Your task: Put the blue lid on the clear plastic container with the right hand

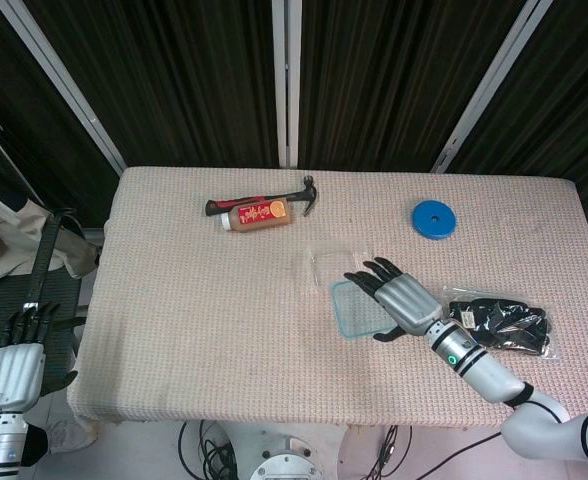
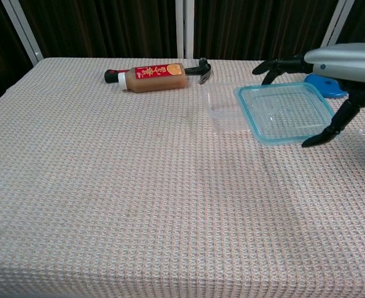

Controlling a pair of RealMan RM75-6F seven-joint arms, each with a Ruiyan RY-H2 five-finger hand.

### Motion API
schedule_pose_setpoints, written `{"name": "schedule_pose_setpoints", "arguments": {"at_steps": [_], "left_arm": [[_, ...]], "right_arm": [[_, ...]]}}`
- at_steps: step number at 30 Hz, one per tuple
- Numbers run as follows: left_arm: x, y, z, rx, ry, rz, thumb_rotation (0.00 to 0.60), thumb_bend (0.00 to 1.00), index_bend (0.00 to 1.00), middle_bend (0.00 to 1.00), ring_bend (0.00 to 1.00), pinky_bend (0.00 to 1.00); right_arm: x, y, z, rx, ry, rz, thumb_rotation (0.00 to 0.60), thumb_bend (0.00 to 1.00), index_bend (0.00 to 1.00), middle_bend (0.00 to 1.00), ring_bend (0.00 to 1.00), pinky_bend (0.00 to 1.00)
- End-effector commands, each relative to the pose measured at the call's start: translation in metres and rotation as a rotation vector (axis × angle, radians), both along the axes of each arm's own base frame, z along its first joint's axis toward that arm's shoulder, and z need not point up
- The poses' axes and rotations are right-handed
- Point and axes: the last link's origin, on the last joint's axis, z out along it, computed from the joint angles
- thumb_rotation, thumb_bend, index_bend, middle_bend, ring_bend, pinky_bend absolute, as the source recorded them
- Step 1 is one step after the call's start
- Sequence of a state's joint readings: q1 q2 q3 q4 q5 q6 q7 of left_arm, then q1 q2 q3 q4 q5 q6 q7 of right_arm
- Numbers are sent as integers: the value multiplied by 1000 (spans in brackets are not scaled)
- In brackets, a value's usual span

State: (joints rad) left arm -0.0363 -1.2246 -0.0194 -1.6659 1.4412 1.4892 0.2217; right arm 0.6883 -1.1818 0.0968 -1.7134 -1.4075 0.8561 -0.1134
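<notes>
you have the blue lid lifted clear of the tabletop in your right hand, thumb beneath its near edge and fingers over the far edge, so it is pinched rather than cupped; the clear plastic container sits near the middle of the tabletop, toward the far edge, and the lid already overlaps its right side in the chest view; to seat it well, carry it a little further left until rim matches rim, level it, then lower it straight and press evenly; the danger, i judge, is catching one corner and tipping the light container; your right forearm reaches in from the near right corner, palm down; your left hand hangs off the table's left edge, fingers loosely apart, holding nothing.
</notes>
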Motion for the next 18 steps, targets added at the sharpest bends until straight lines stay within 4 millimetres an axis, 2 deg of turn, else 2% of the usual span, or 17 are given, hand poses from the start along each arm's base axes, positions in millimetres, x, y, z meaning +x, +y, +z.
{"name": "schedule_pose_setpoints", "arguments": {"at_steps": [1,9,18], "left_arm": [[0,0,0,-4,0,5,600,0,60,42,0,0],[0,2,-1,-15,1,21,600,0,59,42,0,0],[4,7,-1,-22,6,34,600,0,59,42,0,0]], "right_arm": [[24,-34,4,-3,24,-18,600,301,0,314,0,0],[38,-80,-26,33,60,-92,600,301,0,303,0,0],[51,-108,-53,69,103,-102,600,303,0,296,0,0]]}}
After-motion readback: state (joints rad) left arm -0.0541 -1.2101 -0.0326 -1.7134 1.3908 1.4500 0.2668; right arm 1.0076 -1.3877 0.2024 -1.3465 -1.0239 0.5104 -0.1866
